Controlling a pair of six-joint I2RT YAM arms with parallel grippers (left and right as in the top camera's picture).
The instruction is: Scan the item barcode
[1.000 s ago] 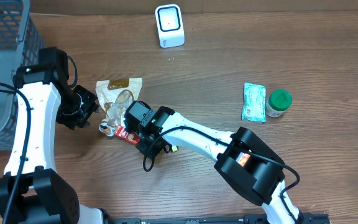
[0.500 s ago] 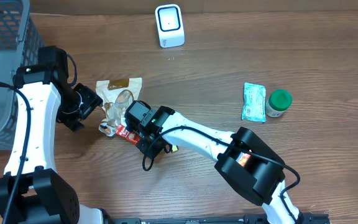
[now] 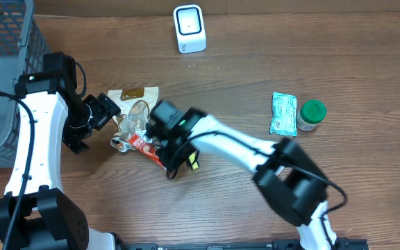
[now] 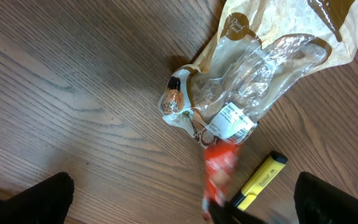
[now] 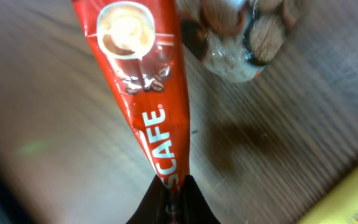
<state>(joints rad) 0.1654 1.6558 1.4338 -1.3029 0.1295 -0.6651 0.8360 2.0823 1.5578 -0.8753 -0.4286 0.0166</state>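
Observation:
A red Nescafe sachet [image 3: 142, 145] [image 5: 143, 81] lies by the front of a clear snack bag of nuts [image 3: 133, 111] [image 4: 260, 81]. My right gripper [image 3: 162, 158] [image 5: 173, 196] is shut on the sachet's near end, both fingertips pinching the foil. In the left wrist view the sachet [image 4: 219, 167] appears blurred, slanting up off the wood. My left gripper [image 3: 94, 123] [image 4: 185, 205] stands open just left of the bag with nothing between its fingers [image 4: 42, 196]. The white scanner [image 3: 189, 28] sits at the table's far edge.
A yellow highlighter [image 3: 194, 164] [image 4: 260, 180] lies right beside the sachet. A grey basket [image 3: 5, 69] fills the far left. A green packet [image 3: 283, 113] and a green-lidded jar [image 3: 312, 115] rest at the right.
My left gripper has opened wide. My right gripper has shut on the sachet and its arm has risen slightly, tilting the sachet.

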